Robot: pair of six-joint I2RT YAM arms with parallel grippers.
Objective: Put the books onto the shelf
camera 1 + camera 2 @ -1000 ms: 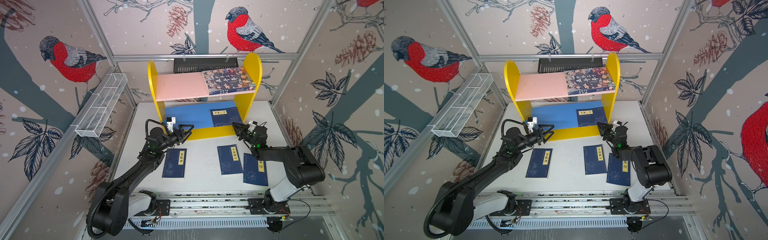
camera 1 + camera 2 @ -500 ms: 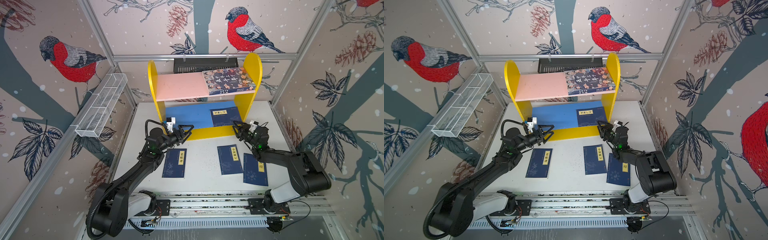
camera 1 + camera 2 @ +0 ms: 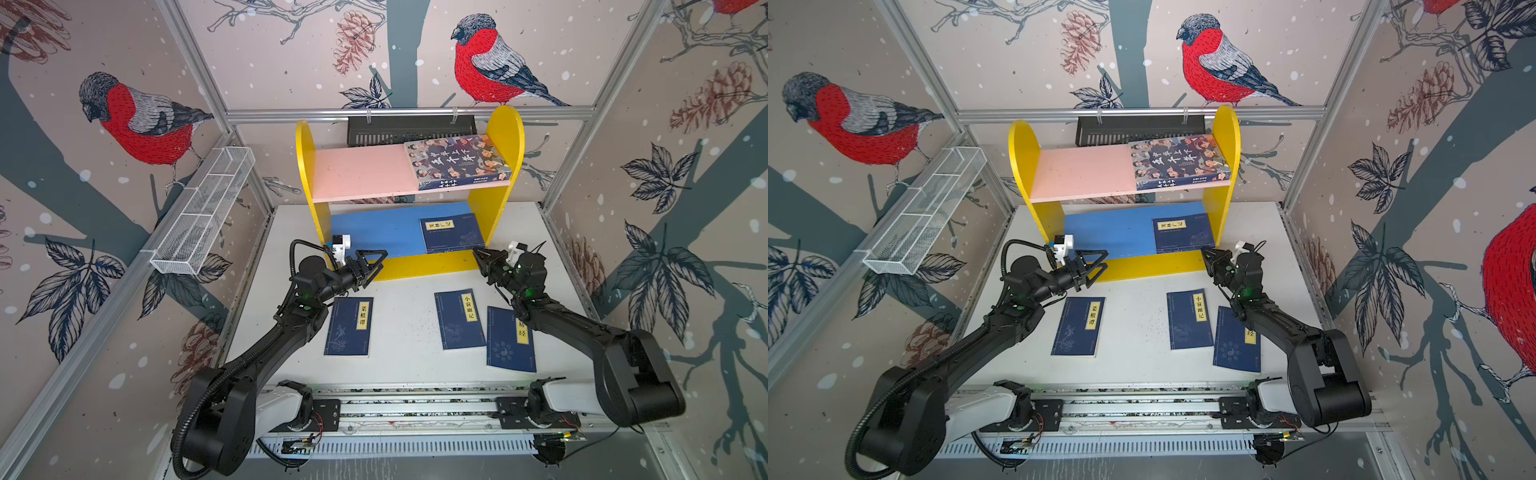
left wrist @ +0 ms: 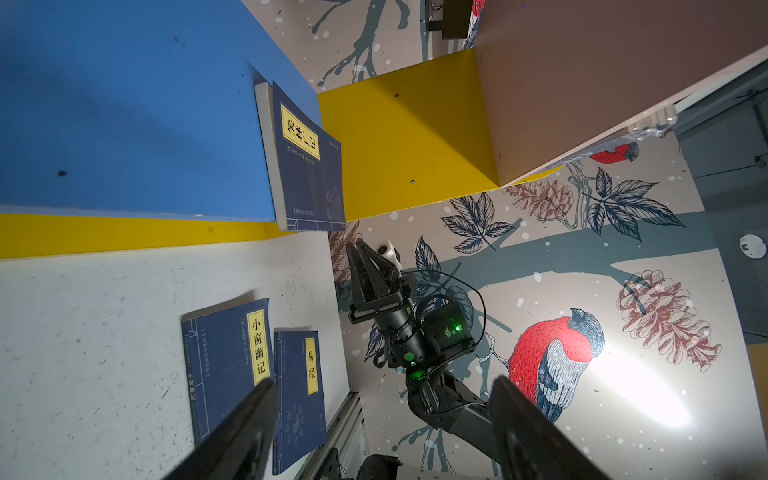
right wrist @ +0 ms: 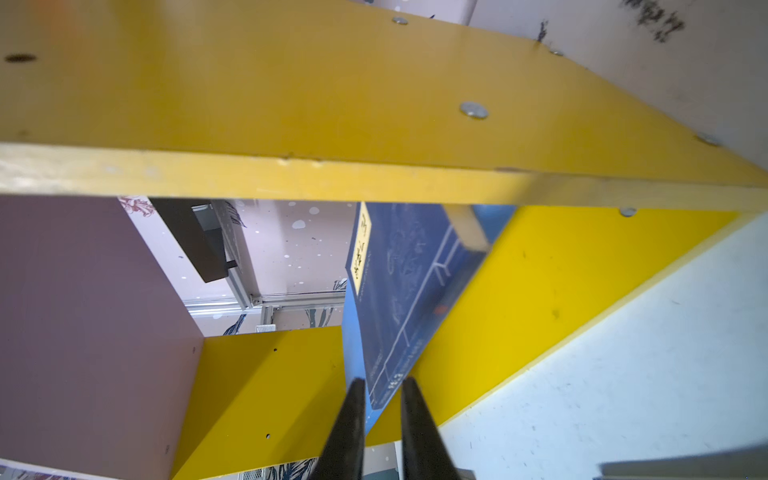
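The shelf stands at the back. A colourful book lies on its pink board. One navy book lies on the blue board, its front edge overhanging. On the table lie three navy books. My right gripper is shut to a narrow slit with its tips at the front right corner of the book on the blue board; I cannot tell if they touch it. My left gripper hangs open and empty before the shelf's left front.
A white wire basket hangs on the left wall. A black slotted tray hangs behind the shelf. The arms' rail runs along the front edge. Patterned walls close in both sides.
The right arm's elbow has swung out toward the front right while its gripper stays at the shelf's front, and its jaws are closing. The left arm has not moved.
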